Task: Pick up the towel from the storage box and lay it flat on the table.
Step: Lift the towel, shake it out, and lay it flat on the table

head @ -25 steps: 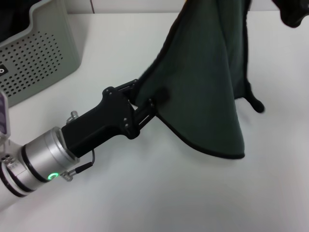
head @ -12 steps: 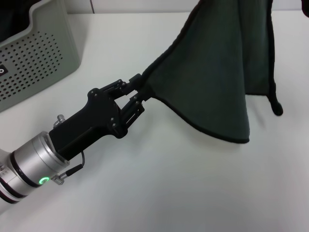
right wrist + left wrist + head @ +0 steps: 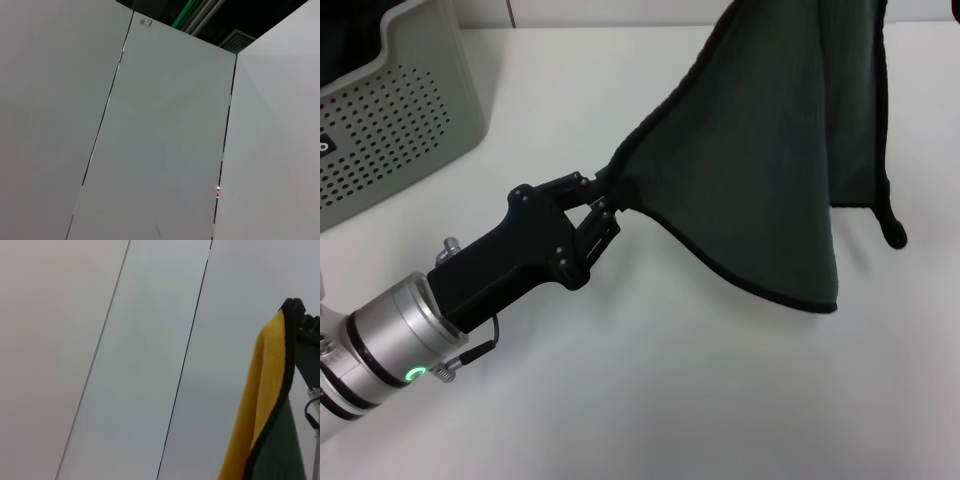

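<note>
The towel (image 3: 760, 150) hangs above the table (image 3: 670, 400) with its dark green side towards me, its top running out of the head view's upper edge. My left gripper (image 3: 607, 196) reaches in from the lower left and is closing on the towel's left corner. The left wrist view shows the towel's yellow side (image 3: 260, 390) with its black border, beside a black gripper part. The storage box (image 3: 400, 110) stands at the table's far left. My right gripper is out of view.
The towel's lower hem (image 3: 800, 298) hangs close over the table. A black tip of the towel (image 3: 895, 232) dangles at the right. The wrist views otherwise show only pale wall panels (image 3: 160, 130) and, in the right one, a dark gap with pipes above them.
The towel's top has shifted right and the cloth has spread wider. My left gripper has drawn back to the left with the corner in it. A dark shape at the top right has left the view.
</note>
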You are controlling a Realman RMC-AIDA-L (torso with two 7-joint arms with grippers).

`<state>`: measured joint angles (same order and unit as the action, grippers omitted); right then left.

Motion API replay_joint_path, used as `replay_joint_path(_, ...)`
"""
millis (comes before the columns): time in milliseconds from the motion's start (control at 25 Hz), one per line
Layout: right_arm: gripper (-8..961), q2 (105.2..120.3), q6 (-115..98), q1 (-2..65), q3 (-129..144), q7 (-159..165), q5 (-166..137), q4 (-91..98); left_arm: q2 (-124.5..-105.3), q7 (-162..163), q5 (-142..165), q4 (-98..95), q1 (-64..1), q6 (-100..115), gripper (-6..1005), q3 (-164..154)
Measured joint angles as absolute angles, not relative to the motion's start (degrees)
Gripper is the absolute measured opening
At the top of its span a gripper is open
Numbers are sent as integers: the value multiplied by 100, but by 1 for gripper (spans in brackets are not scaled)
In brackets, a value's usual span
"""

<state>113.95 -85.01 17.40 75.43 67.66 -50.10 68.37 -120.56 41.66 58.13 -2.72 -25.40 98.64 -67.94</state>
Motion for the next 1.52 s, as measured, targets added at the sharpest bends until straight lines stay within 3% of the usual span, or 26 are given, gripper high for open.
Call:
replay_joint_path(920,14,11454,-8789,1624,7358,6845,-4977,6682,-12056,4168,5826,-319,-2423,9985,30,-6797)
replay_joint_path(1160,14,11471,-8814,1382,7413,7263,-5177,6674,-11951,4173,5854,-405,-2322,10841,18,-6812)
replay_joint_path(1240,14,11495,-8828,1219,7468,7389,-5306,6719,-11841,4241,5881,-757,-1990,11340,14,-6812)
replay_joint_path(1520,14,11536,-9506,553,7598,7667,-5577,6808,-11774,4949,5772,-2175,-956,11659,9,-6775)
